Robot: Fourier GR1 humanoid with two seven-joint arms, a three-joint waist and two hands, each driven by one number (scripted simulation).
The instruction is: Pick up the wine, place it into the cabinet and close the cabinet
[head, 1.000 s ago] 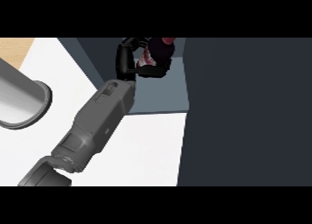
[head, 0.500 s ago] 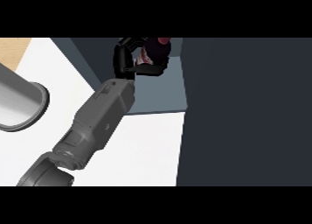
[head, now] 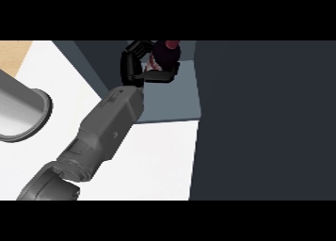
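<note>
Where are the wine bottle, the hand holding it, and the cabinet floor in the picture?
wine bottle [head: 166,54], head view, on its dark red body between the fingers.
hand [head: 134,61], head view, on the black fingers curled round the bottle.
cabinet floor [head: 172,101], head view, on its bare blue-grey surface.

Dark wine [head: 167,55] — inside open cabinet [head: 172,101]
</note>
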